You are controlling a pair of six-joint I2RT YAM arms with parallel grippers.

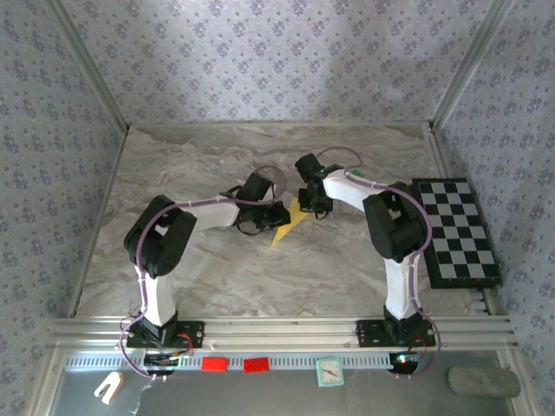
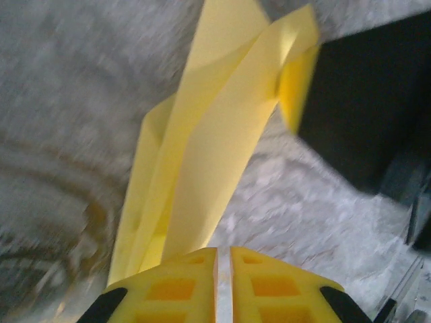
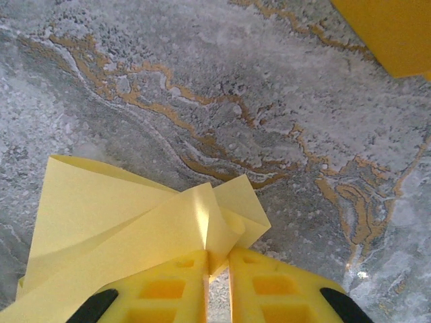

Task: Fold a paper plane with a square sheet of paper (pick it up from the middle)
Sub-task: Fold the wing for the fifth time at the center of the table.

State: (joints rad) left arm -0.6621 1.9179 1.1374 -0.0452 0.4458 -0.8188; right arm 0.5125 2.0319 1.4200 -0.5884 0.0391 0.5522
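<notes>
Top external view puts the paper plane (image 1: pixel 290 224), a narrow pointed piece of folded yellow paper, near the middle of the marbled desk (image 1: pixel 217 277), right between the two sets of jaws; its tip points toward the near left, just beside the left jaws, and its wider end sits under the right jaws. Right wrist view shows a crumpled corner of the folds running into the slit between the yellow pads (image 3: pixel 269 289); the right jaws are closed down on that corner and the rest of the paper fans out to the left over the desk. Left wrist view shows the paper rising as a long creased strip away from the tips of the pads (image 2: pixel 175 289); the left jaws are drawn together to a thin slit; the paper meets their tips, but whether it is caught in the slit I cannot tell. Both arms bend inward over the desk; a black-and-white checkered board (image 1: pixel 455 230) lies at the right edge, well apart from the paper.
</notes>
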